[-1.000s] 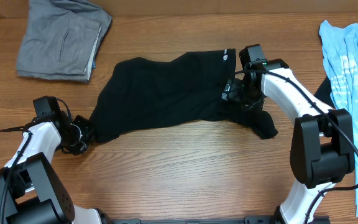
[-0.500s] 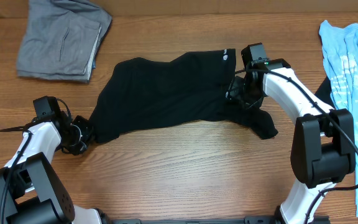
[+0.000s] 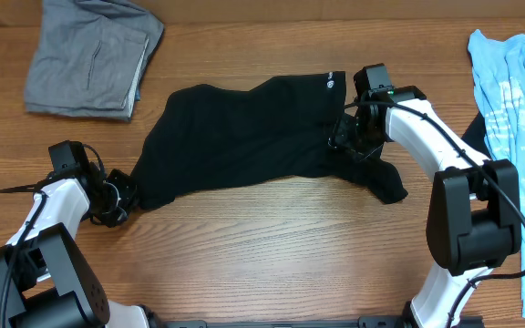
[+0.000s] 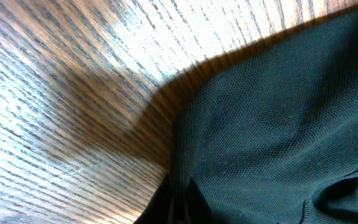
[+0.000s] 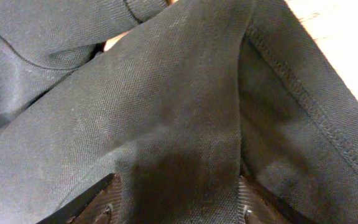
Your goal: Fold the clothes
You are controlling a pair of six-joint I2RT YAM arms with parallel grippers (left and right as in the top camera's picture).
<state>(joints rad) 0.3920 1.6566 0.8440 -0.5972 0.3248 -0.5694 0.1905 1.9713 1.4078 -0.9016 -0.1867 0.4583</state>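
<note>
The black T-shirt (image 3: 235,137) lies spread and wrinkled across the middle of the wooden table, its white round logo (image 3: 331,81) at the upper right hem. My left gripper (image 3: 121,196) is at the shirt's lower left corner. In the left wrist view (image 4: 179,202) its fingers are shut on a fold of the black fabric (image 4: 278,124). My right gripper (image 3: 344,137) is over the shirt's right side, near the sleeve. In the right wrist view (image 5: 176,199) its fingers are spread apart with black fabric (image 5: 166,93) between them.
A grey folded garment (image 3: 89,55) lies at the back left. A light blue printed shirt (image 3: 518,91) lies along the right edge. Bare wood table (image 3: 272,246) runs in front of the T-shirt.
My right gripper has shifted slightly to the right over the shirt's sleeve area. The left arm and the shirt's left side have not moved.
</note>
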